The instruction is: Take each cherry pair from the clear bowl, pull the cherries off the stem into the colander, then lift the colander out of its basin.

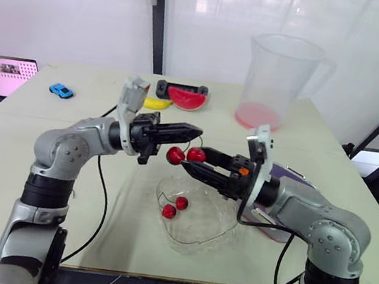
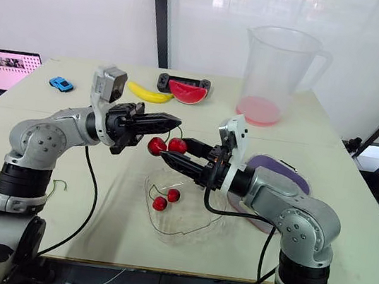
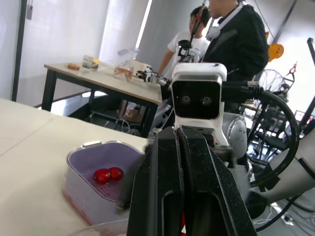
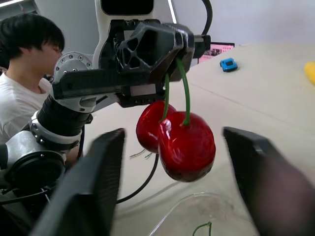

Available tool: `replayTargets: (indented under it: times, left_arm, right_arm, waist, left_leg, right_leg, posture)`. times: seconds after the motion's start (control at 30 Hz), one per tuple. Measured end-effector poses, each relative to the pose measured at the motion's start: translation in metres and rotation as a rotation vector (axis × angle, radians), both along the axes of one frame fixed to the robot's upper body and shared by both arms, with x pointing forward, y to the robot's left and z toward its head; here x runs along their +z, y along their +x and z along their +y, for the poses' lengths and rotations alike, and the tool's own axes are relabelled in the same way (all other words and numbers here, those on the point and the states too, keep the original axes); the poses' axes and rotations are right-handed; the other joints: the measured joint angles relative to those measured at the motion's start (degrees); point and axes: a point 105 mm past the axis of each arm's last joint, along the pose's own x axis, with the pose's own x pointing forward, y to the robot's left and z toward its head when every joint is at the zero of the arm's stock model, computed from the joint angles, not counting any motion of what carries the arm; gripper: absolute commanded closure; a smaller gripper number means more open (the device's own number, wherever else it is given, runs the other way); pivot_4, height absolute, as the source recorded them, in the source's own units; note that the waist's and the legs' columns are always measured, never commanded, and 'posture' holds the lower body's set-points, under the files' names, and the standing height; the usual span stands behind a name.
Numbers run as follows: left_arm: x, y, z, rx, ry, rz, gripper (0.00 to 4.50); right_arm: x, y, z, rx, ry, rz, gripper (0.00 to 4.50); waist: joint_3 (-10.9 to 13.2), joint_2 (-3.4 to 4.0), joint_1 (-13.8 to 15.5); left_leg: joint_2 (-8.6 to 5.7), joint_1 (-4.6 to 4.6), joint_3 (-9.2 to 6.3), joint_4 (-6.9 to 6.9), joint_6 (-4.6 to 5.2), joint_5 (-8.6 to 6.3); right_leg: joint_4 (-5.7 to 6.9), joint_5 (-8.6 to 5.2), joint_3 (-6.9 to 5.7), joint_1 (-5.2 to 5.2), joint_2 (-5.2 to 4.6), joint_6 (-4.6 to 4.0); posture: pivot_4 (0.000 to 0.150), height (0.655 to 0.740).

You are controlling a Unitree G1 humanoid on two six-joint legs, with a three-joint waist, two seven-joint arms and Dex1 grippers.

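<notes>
My left end effector [image 1: 192,134] holds a cherry pair [image 1: 175,155] above the bowl [image 1: 223,226], and my right end effector [image 1: 196,161] is open around it.
My left arm is bent at the elbow, forearm level and reaching right over the tabletop [image 1: 38,101], fingers pinched on both green stems so the cherries hang under the tips. My right forearm reaches left to meet it, fingers spread either side of the fruit; I cannot tell if they touch. A second pair [image 1: 181,203] lies in the bowl. Farther right, the colander [image 3: 93,155] sits in its basin [image 3: 78,196] with two loose cherries [image 3: 109,174].
</notes>
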Motion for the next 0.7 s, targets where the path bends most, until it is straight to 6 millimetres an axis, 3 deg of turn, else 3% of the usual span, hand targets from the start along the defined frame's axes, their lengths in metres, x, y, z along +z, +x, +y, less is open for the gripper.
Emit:
replayTargets:
  times: [0.03, 0.3, 0.43, 0.7]
  left_arm:
    - [0.0, 0.0003, -0.0003, 0.002, -0.001, 0.001, 4.5]
    - [-0.0002, 0.0003, -0.0011, 0.001, -0.003, 0.002, 4.5]
    - [0.0, 0.0003, -0.0011, 0.001, -0.004, 0.0, 4.5]
    - [0.0, 0.0001, -0.0012, -0.001, -0.005, 0.007, 4.5]
  right_arm:
    - [0.0, -0.0005, 0.0003, 0.002, 0.002, 0.003, 3.14]
    - [-0.0014, -0.0026, -0.0001, 0.005, 0.006, 0.026, 3.14]
    - [-0.0005, -0.0025, -0.0007, 0.0, 0.009, 0.023, 4.08]
    - [-0.0086, -0.0034, -0.0037, 0.0, -0.072, 0.033, 4.08]
  waist:
    - [0.0, 0.0, 0.0]
    - [0.0, 0.0, 0.03]
    - [0.0, 0.0, 0.01]
    - [0.0, 0.0, 0.06]
  left_leg:
    - [0.0, 0.0, 0.0, 0.0, 0.0, 0.0]
    - [0.0, 0.0, 0.0, 0.0, 0.1, -0.06]
    - [0.0, 0.0, 0.0, 0.0, 0.18, -0.1]
    - [0.0, 0.0, 0.0, 0.0, 0.24, -0.13]
  right_leg:
    - [0.0, 0.0, 0.0, 0.0, 0.0, 0.0]
    - [0.0, 0.0, 0.0, 0.0, 0.0, 0.0]
    - [0.0, 0.0, 0.0, 0.0, 0.0, 0.0]
    - [-0.02, 0.0, 0.0, 0.0, 0.0, 0.0]
  posture:
    - [0.15, 0.74]
    - [0.15, 0.74]
    - [0.15, 0.74]
    - [0.15, 0.74]
